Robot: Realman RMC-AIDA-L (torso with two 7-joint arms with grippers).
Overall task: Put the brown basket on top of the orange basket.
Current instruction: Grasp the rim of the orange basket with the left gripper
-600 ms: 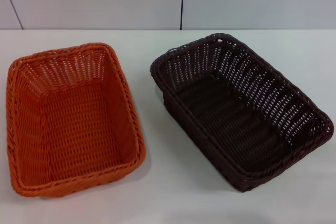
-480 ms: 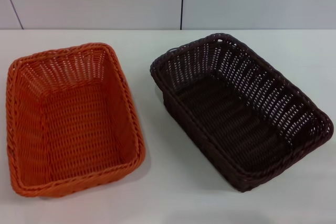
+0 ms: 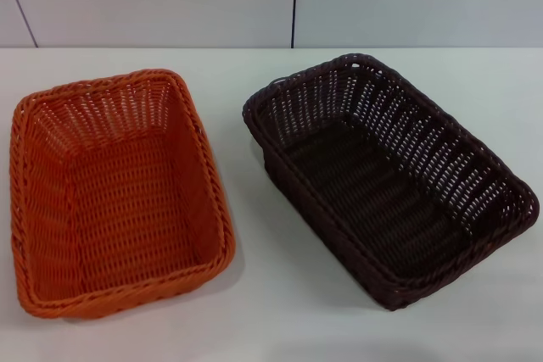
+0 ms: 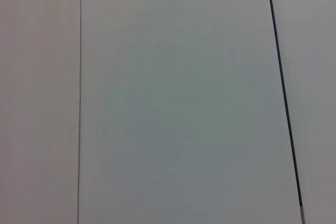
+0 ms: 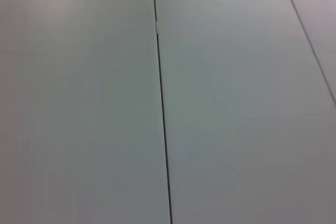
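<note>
- Two baskets stand on the white surface (image 3: pixel 271 311), both upright and empty, with a clear strip of bare surface between them; neither touches the other.
- Orange basket (image 3: pixel 114 201) sits on the robot's left, its long axis running roughly away from the robot and turned slightly.
- Brown basket (image 3: pixel 386 175) sits on the robot's right, skewed on a diagonal, its far corner towards the middle and its near corner out to the right. Stacking has not begun.
- Neither the left tool nor the right tool shows in any view; both wrist cameras face only pale panelled wall with dark seams. Whether either tool stands apart or together cannot be told, since neither is in sight.
- Risk, misalignment: the two baskets lie at different angles. Unless the brown one is rotated before lowering, its base would likely ride on the orange rim and sit crooked or slide off.
- Risk, grip: the braided rim and open-weave sloping sides offer a thin, yielding hold. A pinch on one rim alone would probably let the basket tilt or swing under its own weight.
- Risk, disturbance: the orange basket looks light and is unrestrained. A low carry across the gap could strike its near wall and push it along the surface.
- Risk, snagging: a tool tip could catch in the weave on release and drag the brown basket back out.
</note>
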